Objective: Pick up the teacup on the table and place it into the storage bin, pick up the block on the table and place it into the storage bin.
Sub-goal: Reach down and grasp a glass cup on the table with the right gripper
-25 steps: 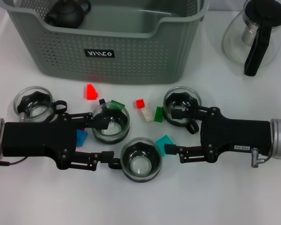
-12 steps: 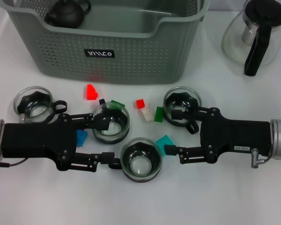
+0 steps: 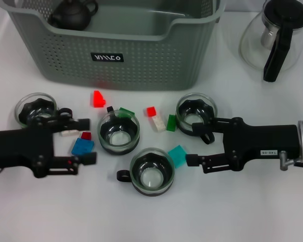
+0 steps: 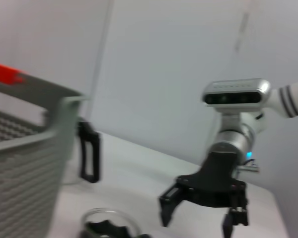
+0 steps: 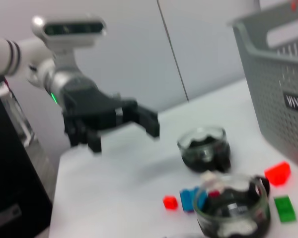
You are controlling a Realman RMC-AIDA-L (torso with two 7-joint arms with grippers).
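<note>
While both arms are pulling back with jaws wide and empty, the left gripper [image 3: 88, 141] and right gripper [image 3: 201, 141] are leaving each teacup [image 3: 119, 132] and block [image 3: 83, 146] on the surface, outside the storage bin [image 3: 141, 65].

Robot lab — bare white table [image 3: 242, 212], plain walls.

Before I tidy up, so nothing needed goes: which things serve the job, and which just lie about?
Job: grey-green perforated plastic storage bin; four glass teacups, e.g.; coloured blocks such as the red wedge and teal square.
Lying about: glass carafe with black handle; dark teapot in the bin.
</note>
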